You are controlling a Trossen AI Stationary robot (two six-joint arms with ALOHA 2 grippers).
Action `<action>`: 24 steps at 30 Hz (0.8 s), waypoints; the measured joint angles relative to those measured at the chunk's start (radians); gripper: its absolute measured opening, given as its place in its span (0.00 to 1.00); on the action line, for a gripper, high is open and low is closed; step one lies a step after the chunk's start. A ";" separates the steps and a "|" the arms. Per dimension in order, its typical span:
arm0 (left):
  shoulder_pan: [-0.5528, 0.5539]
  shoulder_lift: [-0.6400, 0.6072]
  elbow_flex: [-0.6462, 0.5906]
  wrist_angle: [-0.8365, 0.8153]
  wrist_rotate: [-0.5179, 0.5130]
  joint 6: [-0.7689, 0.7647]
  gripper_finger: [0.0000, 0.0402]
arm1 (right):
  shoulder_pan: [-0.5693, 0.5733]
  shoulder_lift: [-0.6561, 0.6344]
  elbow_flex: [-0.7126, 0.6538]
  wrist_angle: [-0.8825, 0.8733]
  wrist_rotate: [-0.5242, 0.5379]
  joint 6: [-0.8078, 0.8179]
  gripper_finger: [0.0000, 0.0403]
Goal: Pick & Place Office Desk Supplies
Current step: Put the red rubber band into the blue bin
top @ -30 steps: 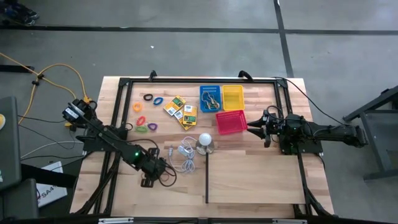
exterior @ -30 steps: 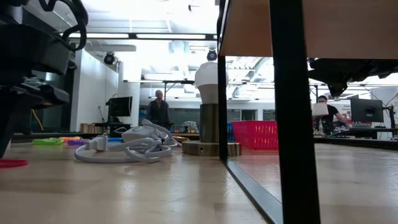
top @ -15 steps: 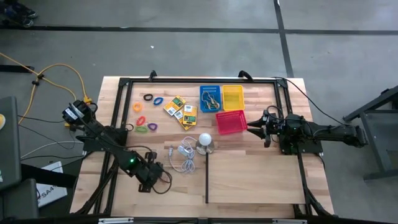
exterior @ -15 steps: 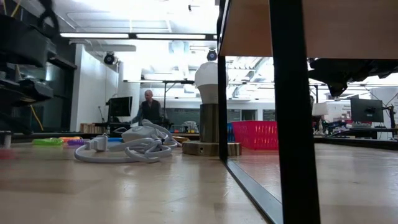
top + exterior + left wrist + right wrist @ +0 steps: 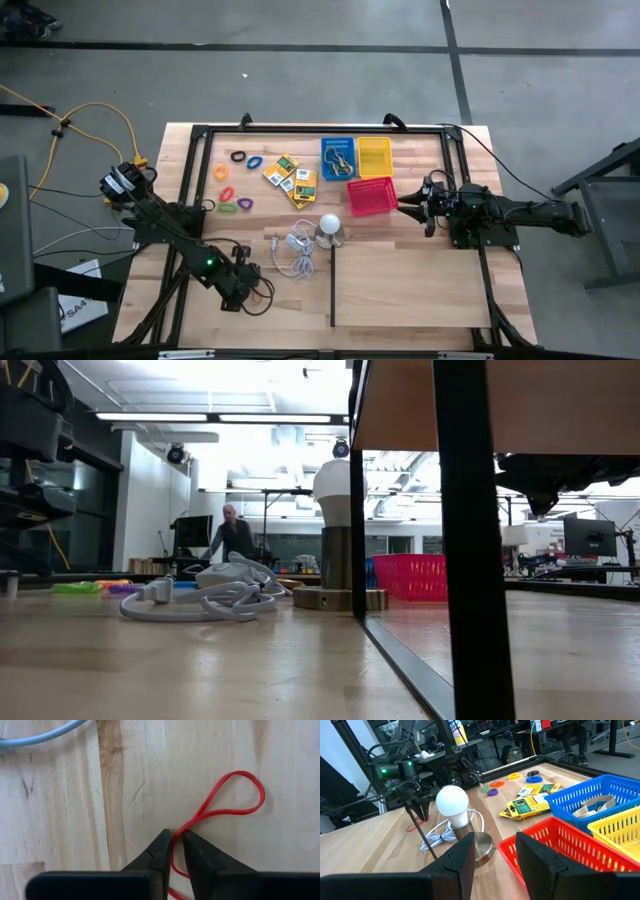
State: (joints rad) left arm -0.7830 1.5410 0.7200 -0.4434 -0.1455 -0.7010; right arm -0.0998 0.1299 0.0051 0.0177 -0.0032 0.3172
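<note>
The wooden table [image 5: 400, 290] held red [image 5: 371, 196], yellow [image 5: 375, 156] and blue [image 5: 338, 158] baskets. The right gripper [image 5: 414, 205] waited beside the red one, fingers apart and empty. The left gripper [image 5: 173, 851] pinched a red rubber band [image 5: 235, 800] lying flat near the table's front left.

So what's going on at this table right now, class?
The left gripper is down at the near left of the table, its fingers closing around a red rubber band lying flat on the wood. The right gripper waits open beside the red basket. The rings and packets lie loose further back, next to the blue basket and yellow basket. A bulb and white cord sit mid-table.
</note>
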 joint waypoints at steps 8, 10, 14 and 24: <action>0.000 0.001 -0.001 0.000 0.000 -0.003 0.01 | 0.000 0.000 0.000 0.000 0.000 0.000 0.32; 0.000 0.001 -0.001 0.000 -0.001 -0.003 0.00 | 0.000 0.000 0.000 0.000 0.000 0.000 0.32; -0.002 -0.008 -0.001 0.005 -0.022 -0.004 0.00 | 0.000 0.000 0.000 0.000 0.000 0.000 0.32; -0.022 -0.114 0.002 -0.012 -0.193 -0.009 0.00 | 0.000 0.000 0.000 0.000 0.000 0.000 0.32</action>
State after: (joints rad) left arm -0.8051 1.4273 0.7219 -0.4559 -0.3384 -0.7099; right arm -0.0998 0.1299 0.0055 0.0176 -0.0030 0.3171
